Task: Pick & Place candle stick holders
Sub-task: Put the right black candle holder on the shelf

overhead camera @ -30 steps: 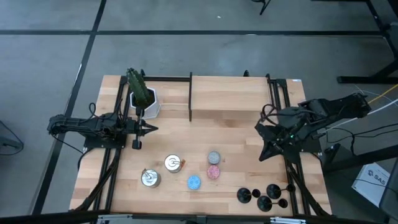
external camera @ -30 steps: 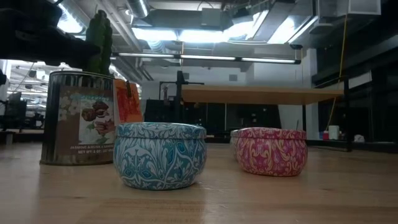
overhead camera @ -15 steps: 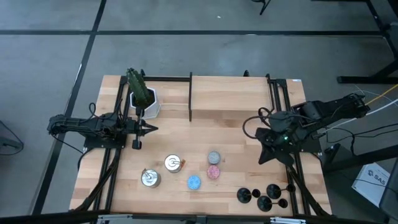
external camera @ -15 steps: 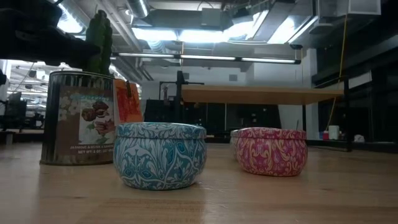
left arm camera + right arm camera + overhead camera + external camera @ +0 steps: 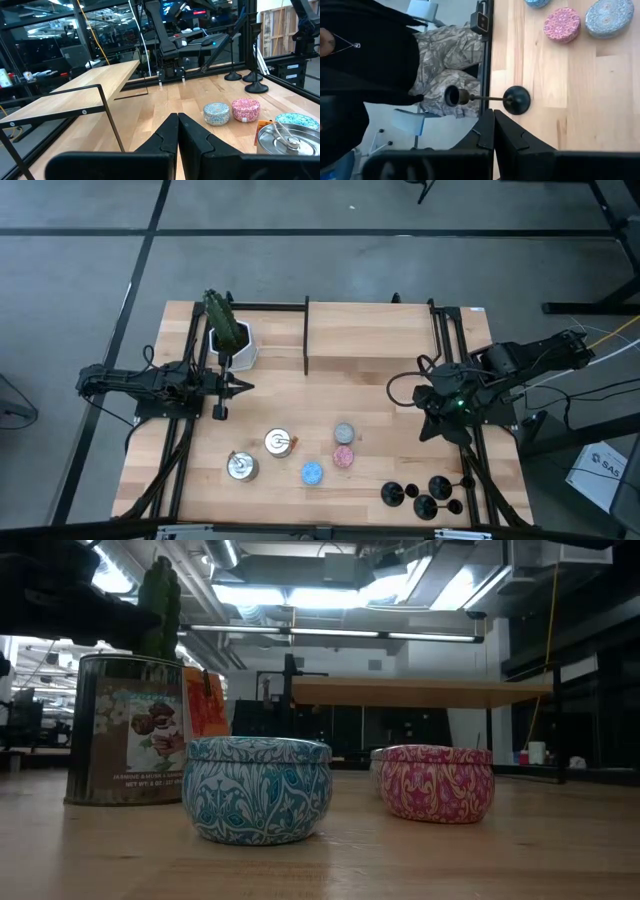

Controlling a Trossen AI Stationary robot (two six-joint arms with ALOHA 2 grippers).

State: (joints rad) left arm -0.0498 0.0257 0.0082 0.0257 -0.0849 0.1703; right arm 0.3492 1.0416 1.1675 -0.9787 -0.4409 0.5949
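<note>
I see my right hand pinched closed and empty above the worktop, the three black candle stick holders standing clustered at its near right corner, and my left hand closed, parked left.

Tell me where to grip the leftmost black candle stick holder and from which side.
Take the leftmost candle stick holder by its thin upright stem, between flat base and cup, coming from above. It stands upright, a little apart from the others, and the stem is narrow enough to pinch.
</note>
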